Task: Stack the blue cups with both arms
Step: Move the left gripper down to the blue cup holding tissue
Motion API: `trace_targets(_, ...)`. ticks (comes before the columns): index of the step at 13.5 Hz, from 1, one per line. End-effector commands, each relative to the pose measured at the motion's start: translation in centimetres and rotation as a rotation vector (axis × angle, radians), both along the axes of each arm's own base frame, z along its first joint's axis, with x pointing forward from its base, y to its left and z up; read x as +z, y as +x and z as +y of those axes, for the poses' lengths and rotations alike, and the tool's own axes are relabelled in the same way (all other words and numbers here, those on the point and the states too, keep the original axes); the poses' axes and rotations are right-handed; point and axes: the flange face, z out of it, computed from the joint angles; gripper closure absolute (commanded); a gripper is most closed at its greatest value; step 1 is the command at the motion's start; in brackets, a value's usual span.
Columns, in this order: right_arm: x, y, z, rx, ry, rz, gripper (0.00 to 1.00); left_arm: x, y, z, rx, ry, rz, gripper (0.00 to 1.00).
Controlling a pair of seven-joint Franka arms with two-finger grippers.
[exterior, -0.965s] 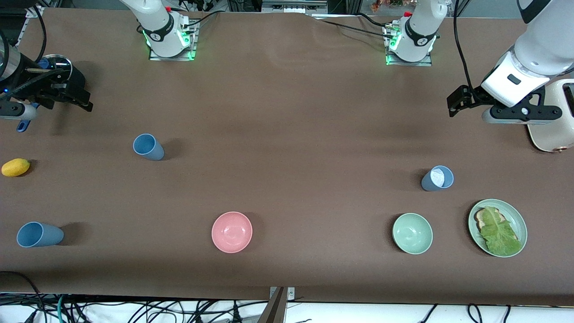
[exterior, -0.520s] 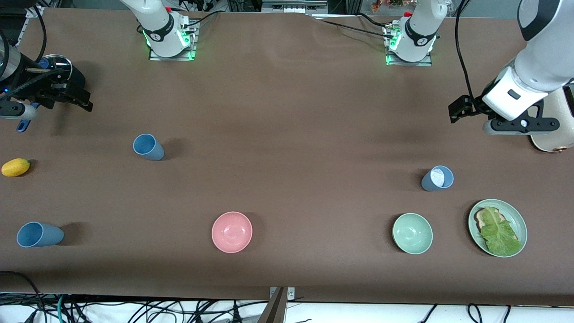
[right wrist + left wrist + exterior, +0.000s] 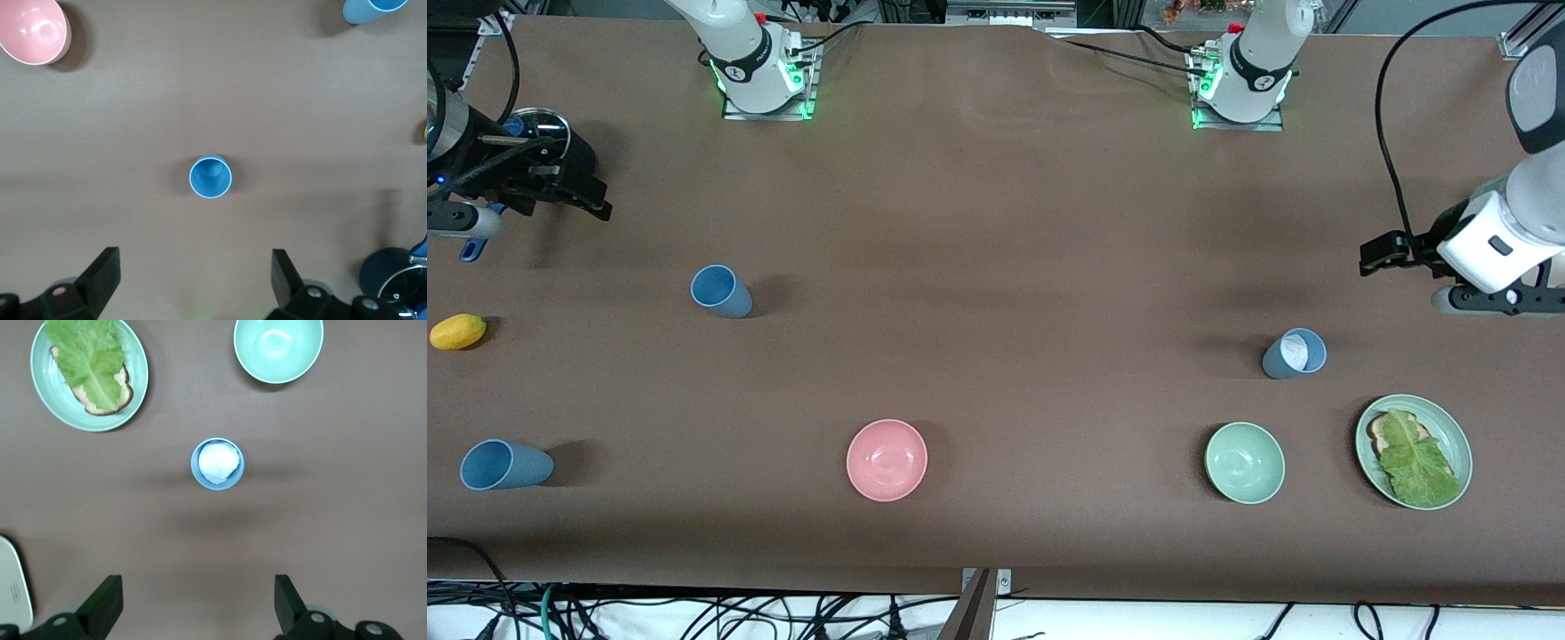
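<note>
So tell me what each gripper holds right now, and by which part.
Nothing is held. The left gripper is open above the pale blue cup; the right gripper is open above a mid-blue cup.

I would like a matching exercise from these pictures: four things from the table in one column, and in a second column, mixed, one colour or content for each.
Things:
1. bowl near the table's middle
2. bowl beside the plate
3. cup toward the left arm's end
4. small fruit toward the right arm's end

Descriptions:
A. yellow
B. pale green
C. something white inside
D. pink

Pairs: 1-D, 2-B, 3-C, 4-A
</note>
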Motion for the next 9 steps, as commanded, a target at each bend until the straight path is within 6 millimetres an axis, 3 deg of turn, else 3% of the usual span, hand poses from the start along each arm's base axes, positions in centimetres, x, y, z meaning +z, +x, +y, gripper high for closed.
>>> trace_targets(1,-0.8,0.4,-0.2,0.008,-0.006,0.036,0.00,-4.0,2.2,2.8,-0.050,-0.065,0.038,0.00)
trace_targets(3,-3.7,1.2,-1.2,-0.003,-0.029,0.116,0.00,-7.8,3.4,3.2,-0.055,-0.061,0.038,0.00)
trace_targets(4,-5.0,1.2,-2.1,-0.026,-0.032,0.152,0.00,-10.8,3.7,3.1,-0.057,-0.065,0.051,0.00)
trace_targets(5,-6.7,1.4,-3.2,-0.042,-0.035,0.180,0.00,-12.8,3.6,2.9,-0.061,-0.065,0.044,0.00)
trace_targets(9,-12.6,-0.2,-3.5,-0.040,-0.034,0.171,0.00,-20.3,2.5,1.6,-0.148,0.001,-0.010,0.00)
